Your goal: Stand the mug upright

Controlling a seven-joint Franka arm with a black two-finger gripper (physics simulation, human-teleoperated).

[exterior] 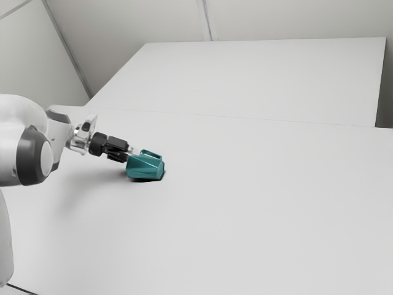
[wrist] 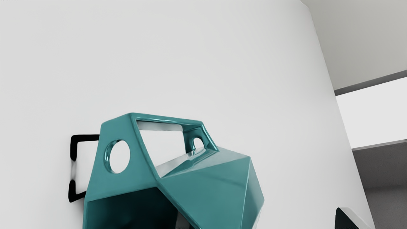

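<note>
In the exterior view the black gripper [exterior: 131, 155] is low over the table, its fingertips at the near end of the teal mug [exterior: 145, 168]. The faceted mug [wrist: 210, 187] lies on its side, its handle upward and its dark opening toward my hand. In the wrist view the gripper [wrist: 264, 222] is open: one finger [wrist: 182, 221] shows at the mug's mouth, partly hidden by the wall, and the other finger [wrist: 348, 219] stands outside, with a gap between it and the mug.
The mug rests on a wide white table [exterior: 245, 215]. Beyond it, a raised white panel [exterior: 258, 80] stands at the back of the exterior view. A black angular outline [wrist: 73, 148] shows beside the mug's handle in the wrist view.
</note>
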